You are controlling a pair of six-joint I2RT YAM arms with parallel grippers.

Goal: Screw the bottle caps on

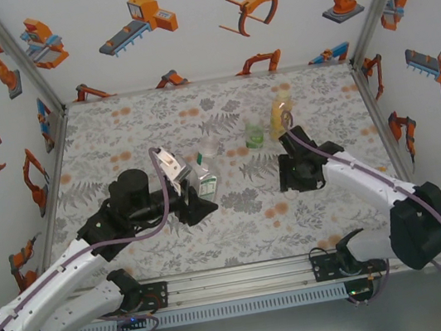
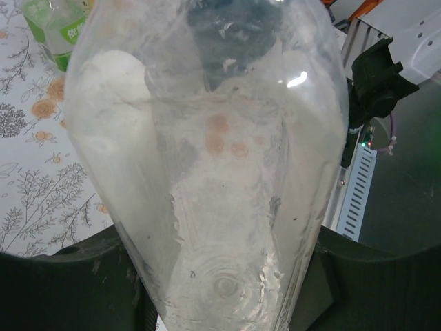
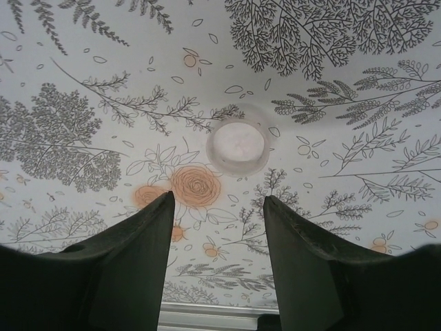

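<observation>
My left gripper (image 1: 198, 200) (image 2: 227, 283) is shut on the colourless clear bottle (image 1: 204, 175) (image 2: 213, 158), which is held tilted between its dark jaws well above the table. The green-tinted bottle (image 1: 254, 133) (image 2: 54, 27) and the amber bottle (image 1: 281, 114) stand at the back middle. My right gripper (image 1: 296, 177) (image 3: 219, 201) points down over the tablecloth, open with nothing between its fingers. In the right wrist view a pale whitish cap (image 3: 238, 147) lies flat on the cloth just beyond the fingertips. The held bottle's neck is hard to make out.
The floral tablecloth (image 1: 131, 129) is walled on three sides by white panels. A metal rail (image 1: 238, 278) with the arm bases runs along the near edge. The left part of the cloth is bare.
</observation>
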